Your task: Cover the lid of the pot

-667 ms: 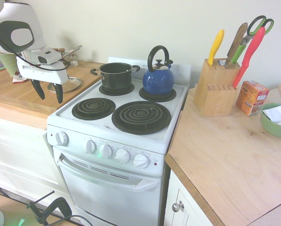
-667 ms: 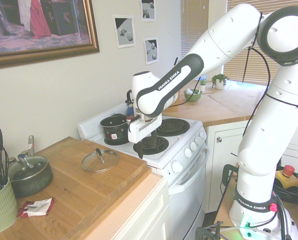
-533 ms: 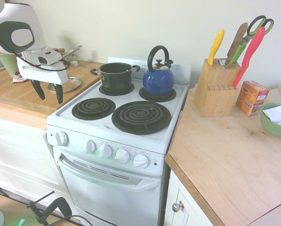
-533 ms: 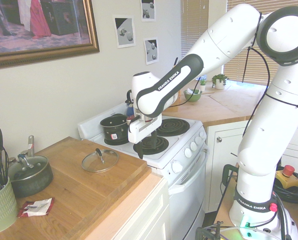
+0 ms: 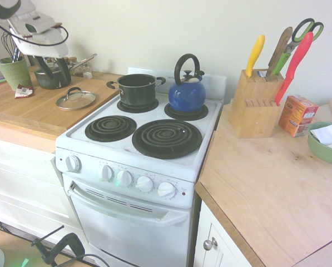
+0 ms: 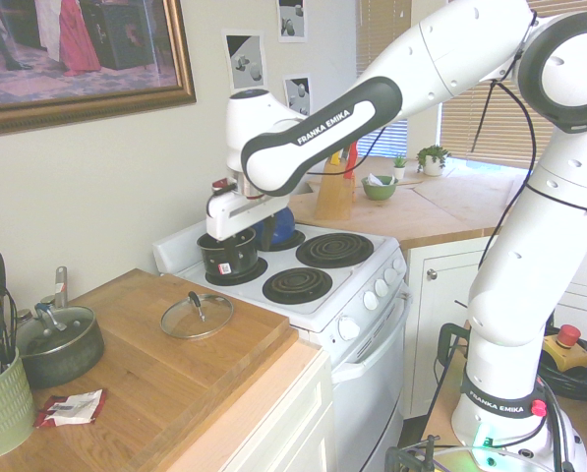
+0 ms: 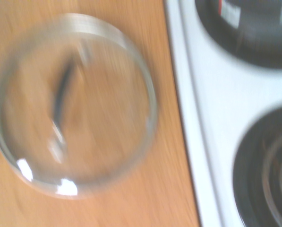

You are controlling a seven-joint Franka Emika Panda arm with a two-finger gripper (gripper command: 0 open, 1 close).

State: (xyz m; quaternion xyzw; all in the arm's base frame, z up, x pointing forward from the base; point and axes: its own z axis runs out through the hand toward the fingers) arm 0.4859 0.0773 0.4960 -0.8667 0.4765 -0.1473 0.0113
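Round clear glass lid with black arched handle [image 5: 75,99] lies flat on the wooden worktop [image 5: 21,114], just beside the white stove [image 5: 143,144]; dark green-black pot [image 5: 137,89] sits uncovered on a rear burner; pincer [image 5: 49,65] spread, empty, above the worktop.

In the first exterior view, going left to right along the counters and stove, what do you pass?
Green utensil cup → glass lid → dark pot → blue kettle → knife block → orange box → green bowl.
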